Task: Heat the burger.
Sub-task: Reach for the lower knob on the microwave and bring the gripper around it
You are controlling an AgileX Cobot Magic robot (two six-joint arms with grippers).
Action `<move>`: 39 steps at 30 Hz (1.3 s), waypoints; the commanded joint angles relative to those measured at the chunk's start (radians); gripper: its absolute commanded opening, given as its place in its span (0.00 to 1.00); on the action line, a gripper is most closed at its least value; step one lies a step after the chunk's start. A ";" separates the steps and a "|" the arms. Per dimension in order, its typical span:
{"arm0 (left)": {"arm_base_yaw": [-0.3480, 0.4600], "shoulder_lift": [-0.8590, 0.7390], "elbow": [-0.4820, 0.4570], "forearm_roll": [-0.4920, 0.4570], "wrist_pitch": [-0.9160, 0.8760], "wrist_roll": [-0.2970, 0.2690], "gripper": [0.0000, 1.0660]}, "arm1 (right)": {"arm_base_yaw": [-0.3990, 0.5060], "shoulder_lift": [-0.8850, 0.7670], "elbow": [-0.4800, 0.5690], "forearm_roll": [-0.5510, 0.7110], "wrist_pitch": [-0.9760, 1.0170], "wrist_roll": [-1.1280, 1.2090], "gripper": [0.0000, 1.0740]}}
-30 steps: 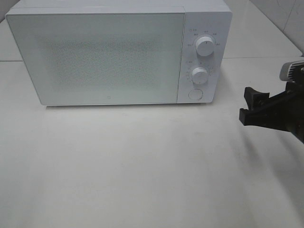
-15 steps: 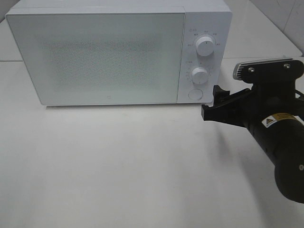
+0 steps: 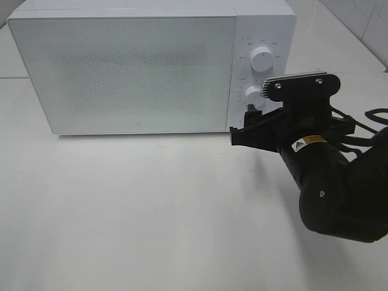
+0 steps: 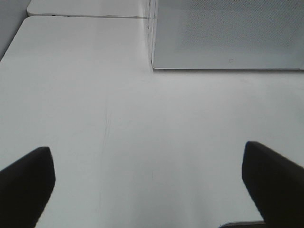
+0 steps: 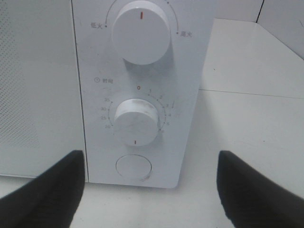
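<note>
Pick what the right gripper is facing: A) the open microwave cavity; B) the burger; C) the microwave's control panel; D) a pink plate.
C: the right wrist view shows the open right gripper framing the control panel, with its upper dial, lower dial and round button.

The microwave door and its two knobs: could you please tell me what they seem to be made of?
Door: probably glass or glossy plastic, white, with a fine dotted mesh pattern behind it. Knobs: likely matte white moulded plastic; the lower one shows a small pointer mark.
</note>
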 commanded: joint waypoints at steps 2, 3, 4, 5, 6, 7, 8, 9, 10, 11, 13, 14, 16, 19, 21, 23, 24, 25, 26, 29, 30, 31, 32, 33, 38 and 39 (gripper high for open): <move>0.005 -0.016 0.003 -0.005 -0.006 0.000 0.94 | 0.001 0.023 -0.040 -0.011 -0.060 -0.015 0.70; 0.005 -0.016 0.003 -0.005 -0.006 0.000 0.94 | -0.003 0.039 -0.061 -0.013 -0.059 -0.015 0.70; 0.005 -0.016 0.003 -0.005 -0.006 0.000 0.94 | -0.003 0.039 -0.061 -0.013 -0.059 -0.015 0.70; 0.005 -0.016 0.003 -0.005 -0.006 0.000 0.94 | -0.005 0.058 -0.083 -0.013 -0.061 -0.015 0.70; 0.005 -0.016 0.003 -0.005 -0.006 0.000 0.94 | -0.005 0.058 -0.083 -0.013 -0.061 -0.015 0.70; 0.005 -0.016 0.003 -0.005 -0.006 0.000 0.94 | -0.012 0.064 -0.092 -0.017 -0.061 -0.015 0.70; 0.005 -0.016 0.003 -0.005 -0.006 0.000 0.94 | -0.015 0.079 -0.110 -0.031 -0.058 -0.015 0.70; 0.005 -0.016 0.003 -0.005 -0.006 0.000 0.94 | -0.015 0.079 -0.110 -0.031 -0.058 -0.015 0.70; 0.005 -0.016 0.003 -0.005 -0.006 0.000 0.94 | -0.018 0.086 -0.118 -0.034 -0.058 -0.015 0.70; 0.005 -0.016 0.003 -0.005 -0.006 0.000 0.94 | -0.034 0.096 -0.132 -0.046 -0.055 -0.014 0.70; 0.005 -0.016 0.003 -0.004 -0.006 0.000 0.94 | -0.048 0.105 -0.143 -0.063 -0.055 -0.012 0.70; 0.005 -0.016 0.003 -0.004 -0.006 0.000 0.94 | -0.056 0.109 -0.151 -0.067 -0.055 -0.009 0.70; 0.005 -0.016 0.003 -0.004 -0.006 0.000 0.94 | -0.069 0.121 -0.164 -0.068 -0.056 -0.001 0.70; 0.005 -0.016 0.003 -0.004 -0.006 0.000 0.94 | -0.088 0.143 -0.188 -0.070 -0.055 0.009 0.70; 0.005 -0.016 0.003 -0.004 -0.006 0.000 0.94 | -0.101 0.157 -0.201 -0.079 -0.054 0.012 0.70; 0.005 -0.016 0.003 -0.004 -0.006 0.000 0.94 | -0.109 0.161 -0.206 -0.087 -0.051 0.012 0.70; 0.005 -0.016 0.003 -0.004 -0.006 0.000 0.94 | -0.119 0.172 -0.220 -0.095 -0.050 0.012 0.70; 0.005 -0.016 0.003 -0.004 -0.006 0.000 0.94 | -0.119 0.172 -0.220 -0.095 -0.050 0.012 0.70; 0.005 -0.016 0.003 -0.004 -0.006 0.000 0.94 | -0.119 0.183 -0.236 -0.099 -0.049 0.012 0.70; 0.005 -0.016 0.003 -0.005 -0.006 0.000 0.94 | -0.119 0.202 -0.258 -0.103 -0.047 0.012 0.70; 0.005 -0.016 0.003 -0.004 -0.006 0.000 0.94 | -0.119 0.210 -0.265 -0.105 -0.045 0.012 0.70; 0.005 -0.016 0.003 -0.004 -0.006 0.000 0.94 | -0.119 0.210 -0.265 -0.105 -0.045 0.012 0.70; 0.005 -0.016 0.003 -0.004 -0.006 0.000 0.94 | -0.119 0.229 -0.282 -0.106 -0.037 0.012 0.70; 0.005 -0.016 0.003 -0.004 -0.006 0.000 0.94 | -0.119 0.237 -0.287 -0.106 -0.032 0.012 0.70; 0.005 -0.016 0.003 -0.004 -0.006 0.000 0.94 | -0.130 0.248 -0.300 -0.101 -0.030 0.012 0.70; 0.005 -0.016 0.003 -0.004 -0.006 0.000 0.94 | -0.130 0.248 -0.300 -0.101 -0.030 0.012 0.70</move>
